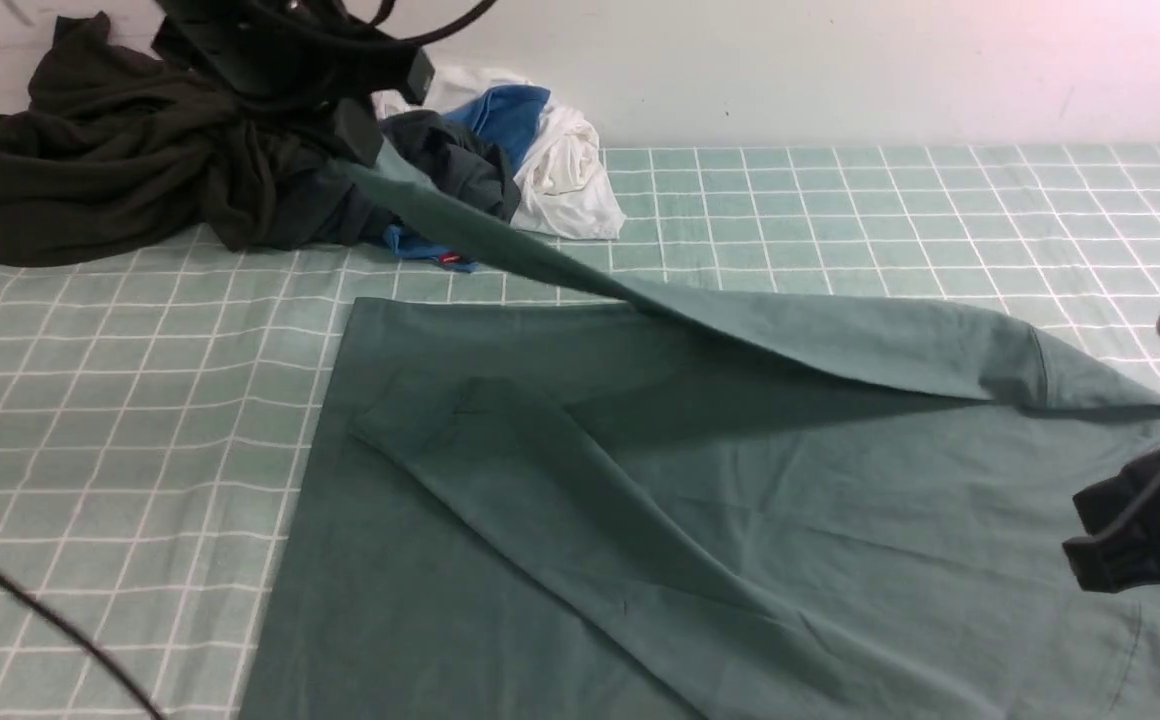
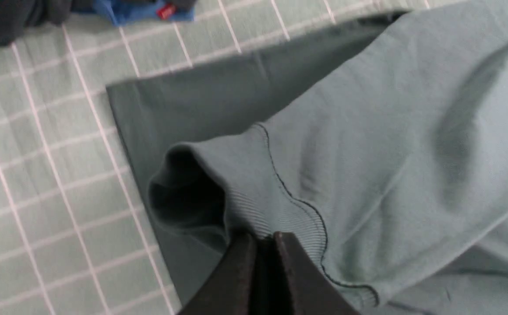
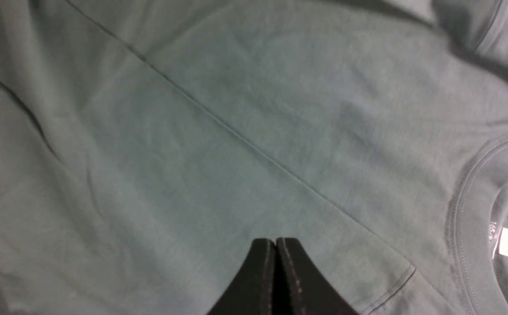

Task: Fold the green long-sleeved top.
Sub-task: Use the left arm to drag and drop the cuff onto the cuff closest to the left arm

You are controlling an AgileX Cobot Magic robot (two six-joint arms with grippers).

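Left gripper is clamped on the green long-sleeved top by its cuff, so the sleeve can be laid across the body; right gripper is closed, empty.

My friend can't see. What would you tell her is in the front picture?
The left tool holds one sleeve of the green long-sleeved top, stretched up toward a pile of clothes at the back left. The rest of the top lies flat on a green checked cloth.
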